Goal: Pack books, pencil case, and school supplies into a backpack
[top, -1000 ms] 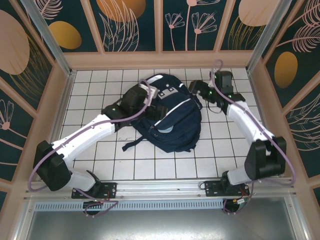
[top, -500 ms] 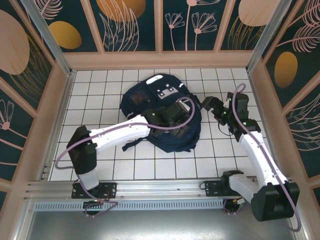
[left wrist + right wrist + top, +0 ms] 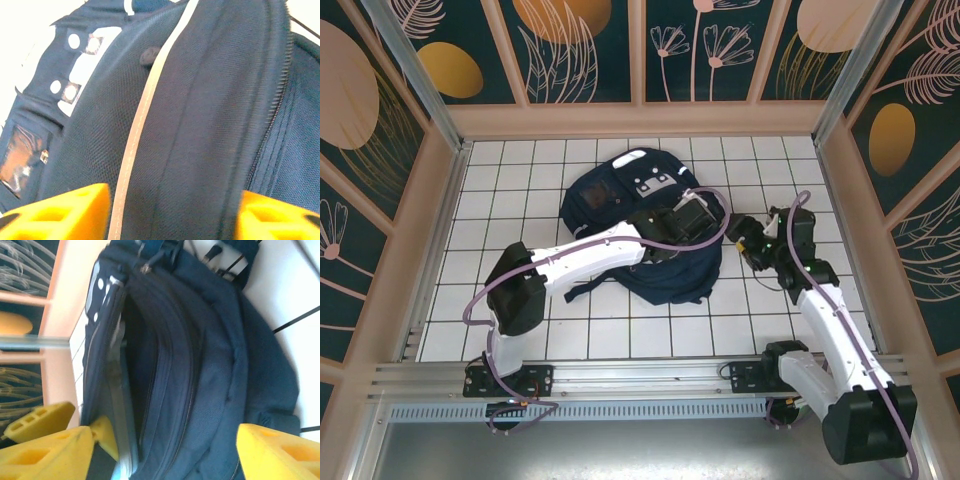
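While the backpack (image 3: 605,195) lies flat at the far middle of the tiled table (image 3: 520,190), the left gripper (image 3: 692,216) hangs over its right half, its arm stretched across from the near left. In the left wrist view its fingers (image 3: 75,210) stand apart on either side of a ridge of navy cloth beside the pale stripe (image 3: 137,135). Whether they pinch that cloth cannot be told. The right gripper (image 3: 750,240) sits just beside the bag's right edge, jaws wide and holding nothing, and faces a dark gap between the bag's layers.

The likely trouble is the soft cloth. A shallow pinch could slip free, or a pull could drag the whole bag across the tiles instead of parting the opening. The two grippers are also near each other, so a careless move could knock them together.
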Motion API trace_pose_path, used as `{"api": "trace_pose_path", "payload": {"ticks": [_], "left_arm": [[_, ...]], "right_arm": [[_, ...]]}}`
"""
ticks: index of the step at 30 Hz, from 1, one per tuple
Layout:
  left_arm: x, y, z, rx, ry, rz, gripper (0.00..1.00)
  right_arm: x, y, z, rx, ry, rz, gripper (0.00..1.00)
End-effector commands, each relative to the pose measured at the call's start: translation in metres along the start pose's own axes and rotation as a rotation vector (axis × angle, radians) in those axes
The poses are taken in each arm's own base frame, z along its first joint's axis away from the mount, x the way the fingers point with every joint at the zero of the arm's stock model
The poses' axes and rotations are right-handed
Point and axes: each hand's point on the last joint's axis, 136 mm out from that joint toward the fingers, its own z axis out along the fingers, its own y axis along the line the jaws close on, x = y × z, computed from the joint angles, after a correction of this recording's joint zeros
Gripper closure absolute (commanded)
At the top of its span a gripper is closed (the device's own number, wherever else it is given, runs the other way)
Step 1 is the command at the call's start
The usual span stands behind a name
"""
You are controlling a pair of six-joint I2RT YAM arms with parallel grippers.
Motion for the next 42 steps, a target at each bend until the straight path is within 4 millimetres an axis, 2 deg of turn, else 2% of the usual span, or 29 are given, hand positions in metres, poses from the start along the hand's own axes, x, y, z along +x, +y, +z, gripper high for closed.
{"api": "trace_pose_path", "payload": {"ticks": [1, 7, 14, 18, 20, 26, 34, 42], "left_arm": [[-0.015, 0.023, -0.006, -0.086, -0.033, -0.022, 0.55], [-0.019, 0.031, -0.012, -0.038, -0.028, -0.071, 0.76], [-0.027, 0.041, -0.020, 0.043, -0.048, -0.148, 0.85], [-0.031, 0.044, -0.026, 0.080, -0.060, -0.177, 0.88], [-0.031, 0.042, -0.028, 0.104, -0.061, -0.185, 0.91], [-0.027, 0.040, -0.033, 0.139, -0.059, -0.206, 0.94], [-0.022, 0.031, -0.042, 0.218, -0.056, -0.237, 0.97], [-0.020, 0.017, -0.043, 0.306, -0.044, -0.278, 0.97]], "right_arm": [[0.023, 0.021, 0.005, -0.110, 0.077, -0.013, 0.30], [0.061, 0.042, 0.024, -0.215, 0.157, -0.026, 0.45], [0.094, 0.066, 0.042, -0.328, 0.235, -0.020, 0.65], [0.112, 0.072, 0.055, -0.344, 0.289, -0.023, 0.84], [0.119, 0.073, 0.061, -0.352, 0.306, -0.022, 0.88], [0.117, 0.080, 0.079, -0.376, 0.269, -0.057, 0.92], [0.113, 0.098, 0.090, -0.462, 0.198, -0.089, 0.93], [0.114, 0.097, 0.110, -0.468, 0.157, -0.041, 0.95]]}}
